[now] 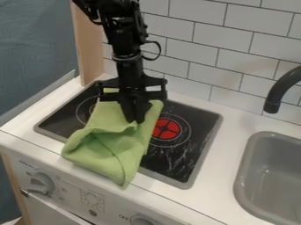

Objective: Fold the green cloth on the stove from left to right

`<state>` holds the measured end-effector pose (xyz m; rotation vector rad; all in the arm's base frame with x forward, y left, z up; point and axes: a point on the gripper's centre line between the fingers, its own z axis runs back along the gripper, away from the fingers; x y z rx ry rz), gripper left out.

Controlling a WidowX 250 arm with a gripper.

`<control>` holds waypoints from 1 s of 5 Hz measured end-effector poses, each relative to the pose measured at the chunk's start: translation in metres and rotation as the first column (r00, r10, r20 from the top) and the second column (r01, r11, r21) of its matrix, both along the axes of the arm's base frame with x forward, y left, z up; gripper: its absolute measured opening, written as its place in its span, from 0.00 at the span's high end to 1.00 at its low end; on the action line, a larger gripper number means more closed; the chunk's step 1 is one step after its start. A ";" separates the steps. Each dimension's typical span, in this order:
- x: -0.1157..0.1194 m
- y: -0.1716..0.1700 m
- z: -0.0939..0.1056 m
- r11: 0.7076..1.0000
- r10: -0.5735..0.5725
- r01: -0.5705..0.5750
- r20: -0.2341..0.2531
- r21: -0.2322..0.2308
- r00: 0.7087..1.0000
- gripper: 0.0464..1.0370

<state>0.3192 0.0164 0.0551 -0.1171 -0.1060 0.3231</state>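
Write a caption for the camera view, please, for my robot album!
A black robot arm hangs down over a rumpled green cloth on a toy stovetop, near a gray sink.

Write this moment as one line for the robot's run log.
claw: down at green cloth | cloth: rumpled, across part of black stovetop and white counter | nearby: gray sink, black faucet

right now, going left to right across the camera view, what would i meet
The left stove knob → the green cloth → the red burner → the grey sink.
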 end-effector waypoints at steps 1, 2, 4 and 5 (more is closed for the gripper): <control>0.000 0.001 -0.001 1.000 0.000 0.000 -0.002 0.005 1.000 0.54; -0.001 0.002 -0.001 1.000 -0.001 0.001 -0.004 0.008 1.000 0.23; -0.007 0.002 0.013 1.000 -0.021 0.021 0.015 0.015 1.000 0.03; -0.015 0.003 0.039 1.000 -0.019 0.019 0.041 -0.007 0.999 0.04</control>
